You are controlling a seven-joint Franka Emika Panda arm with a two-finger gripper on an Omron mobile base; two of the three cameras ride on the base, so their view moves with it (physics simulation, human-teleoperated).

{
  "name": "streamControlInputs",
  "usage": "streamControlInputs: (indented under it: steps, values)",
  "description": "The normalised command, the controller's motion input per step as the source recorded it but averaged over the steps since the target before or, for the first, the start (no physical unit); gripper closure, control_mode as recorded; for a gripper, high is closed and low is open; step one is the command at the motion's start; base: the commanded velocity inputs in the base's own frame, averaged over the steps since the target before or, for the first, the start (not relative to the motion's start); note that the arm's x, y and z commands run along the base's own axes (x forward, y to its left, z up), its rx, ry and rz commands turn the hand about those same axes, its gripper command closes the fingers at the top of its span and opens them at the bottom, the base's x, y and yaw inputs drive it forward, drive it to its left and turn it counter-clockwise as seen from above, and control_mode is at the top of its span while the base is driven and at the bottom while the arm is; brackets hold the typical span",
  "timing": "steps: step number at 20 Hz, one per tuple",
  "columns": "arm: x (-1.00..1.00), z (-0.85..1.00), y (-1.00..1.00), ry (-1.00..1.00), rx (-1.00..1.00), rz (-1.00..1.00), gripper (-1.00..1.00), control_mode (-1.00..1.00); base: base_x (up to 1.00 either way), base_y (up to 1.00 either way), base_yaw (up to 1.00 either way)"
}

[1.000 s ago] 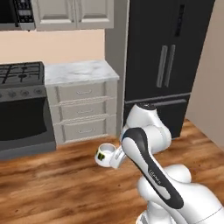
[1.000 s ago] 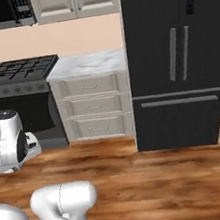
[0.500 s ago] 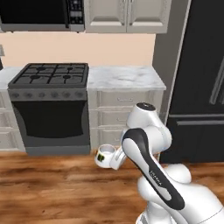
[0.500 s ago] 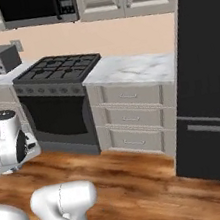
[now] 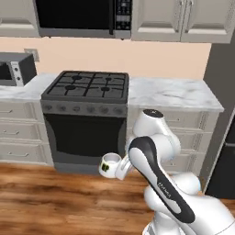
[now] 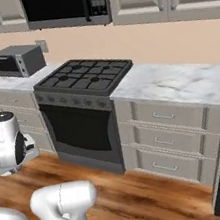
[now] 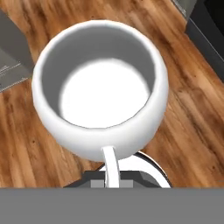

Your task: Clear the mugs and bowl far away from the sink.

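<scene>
White mug [image 5: 109, 165] at centre-low of left base view, carried upright over the wood floor [image 5: 46, 202] before the stove [image 5: 85, 119]. Jaws closed on its handle [image 7: 111, 168], bottom centre of hand view; likely a handle grip keeps the cup level in transit.

Glossy white rounded arm [image 5: 158, 183] with a dark band and dark joint caps.
</scene>
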Motion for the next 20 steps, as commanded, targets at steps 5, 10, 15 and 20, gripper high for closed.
streamControlInputs:
  steps: [5, 10, 15, 20]
  values:
    - [0.00, 0.00, 0.00, 0.00, 0.00, 0.00, 1.00, 1.00, 0.90, 0.50, 0.44]
    - [0.00, 0.00, 0.00, 0.00, 0.00, 0.00, 1.00, 1.00, 0.75, 0.32, 0.57]
    - [0.00, 0.00, 0.00, 0.00, 0.00, 0.00, 1.00, 1.00, 0.72, 0.07, 0.57]
    - [0.00, 0.00, 0.00, 0.00, 0.00, 0.00, 1.00, 1.00, 0.70, 0.00, 0.54]
